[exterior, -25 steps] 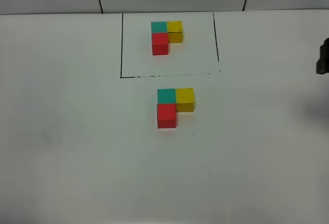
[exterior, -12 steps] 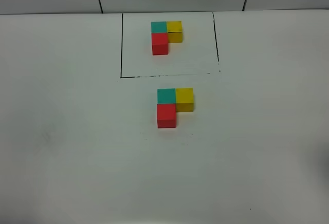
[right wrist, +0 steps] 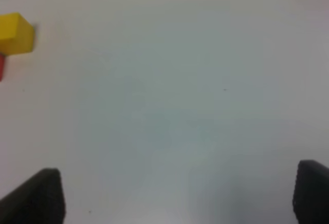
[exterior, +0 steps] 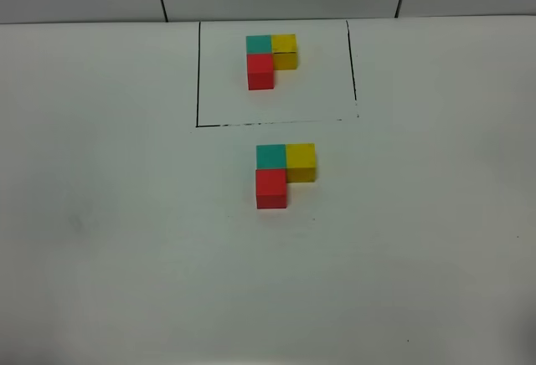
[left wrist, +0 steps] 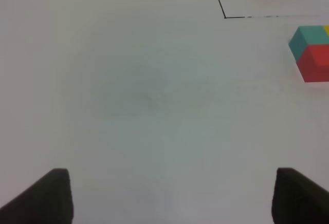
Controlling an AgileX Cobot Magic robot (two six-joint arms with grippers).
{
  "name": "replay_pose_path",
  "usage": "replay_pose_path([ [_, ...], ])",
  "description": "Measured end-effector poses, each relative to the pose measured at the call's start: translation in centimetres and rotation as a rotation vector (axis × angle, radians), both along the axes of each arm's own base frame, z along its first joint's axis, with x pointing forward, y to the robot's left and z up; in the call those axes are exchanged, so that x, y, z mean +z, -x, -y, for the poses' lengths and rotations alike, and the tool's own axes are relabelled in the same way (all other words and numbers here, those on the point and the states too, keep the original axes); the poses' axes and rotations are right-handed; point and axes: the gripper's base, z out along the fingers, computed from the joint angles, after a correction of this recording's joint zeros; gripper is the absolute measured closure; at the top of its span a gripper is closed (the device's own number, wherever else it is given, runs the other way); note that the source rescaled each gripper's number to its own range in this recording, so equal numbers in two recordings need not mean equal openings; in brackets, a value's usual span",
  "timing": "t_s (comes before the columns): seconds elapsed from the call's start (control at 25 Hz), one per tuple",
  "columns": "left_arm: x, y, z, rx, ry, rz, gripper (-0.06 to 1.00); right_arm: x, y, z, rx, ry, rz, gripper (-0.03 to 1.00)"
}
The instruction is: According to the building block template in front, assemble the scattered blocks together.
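No brand, label or writing can be read anywhere on the white surface; the only mark is a thin black line drawn as a rectangle, its far edge lost at the surface's back rim.

Six cubes are in view, in two groups of three, each with one teal, one yellow and one red. The template sits inside the rectangle at about twelve o'clock from the middle of the high view: teal at the corner, yellow touching it at its three o'clock side, red touching it at its six o'clock side, making an L. The three loose blocks lie just outside the line's near edge, close to the centre, and are packed into the same L: the teal block at the corner, the yellow block touching it at three o'clock, the red block touching it at six o'clock. The two groups are near each other but apart, with the black line between them.

Neither arm shows in the high view. The left claw appears in its own wrist camera as two dark fingertips standing wide apart with nothing between them, over bare surface; the teal and red blocks and a corner of the black line show well away from it. The right claw is likewise spread wide and holds nothing, with the yellow block and a sliver of red at the edge of its view, well clear of the fingertips.
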Motion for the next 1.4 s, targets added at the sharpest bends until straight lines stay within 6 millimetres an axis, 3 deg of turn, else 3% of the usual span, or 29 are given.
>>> replay_pose_path([
  [0.56,0.0,0.0,0.0,0.0,0.0,0.0,0.19,-1.1,3.3,-0.7,0.026,-0.014,0.169,0.2],
  [1.4,0.0,0.0,0.0,0.0,0.001,0.0,0.19,-1.2,4.8,-0.8,0.082,0.002,0.255,0.21],
])
